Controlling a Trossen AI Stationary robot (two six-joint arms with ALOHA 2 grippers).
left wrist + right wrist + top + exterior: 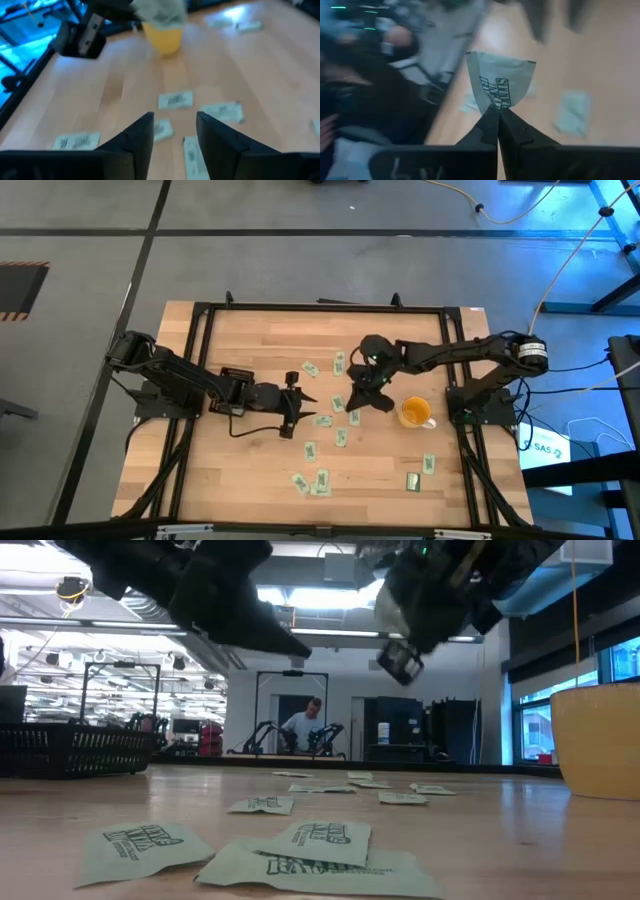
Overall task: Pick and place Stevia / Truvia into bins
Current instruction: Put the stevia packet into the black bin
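Note:
Several pale green Stevia sachets (341, 437) lie flat and scattered on the wooden table (250, 470). My right gripper (497, 114) hangs above the table's middle, to the left of a yellow cup (416, 412), shut on one sachet (500, 80). That sachet also shows in the left wrist view (160, 12), above the cup. My left gripper (175, 132) stands open over the table left of centre (303, 392), above loose sachets (175, 100), with nothing between its fingers. A black basket, a bin, is in view on the table's left side. My right gripper pinches the sachet by one narrow end (495, 106) between its two fingertips. The sachet stands out beyond the fingers, bowed across its width, print showing. It is lifted clear of the table.
The yellow cup (600, 740) stands right of centre. More sachets lie near the front edge (321, 479) and at the front right (413, 480). A black frame (320, 307) runs along the table's edges. A person (305, 725) shows in the room behind.

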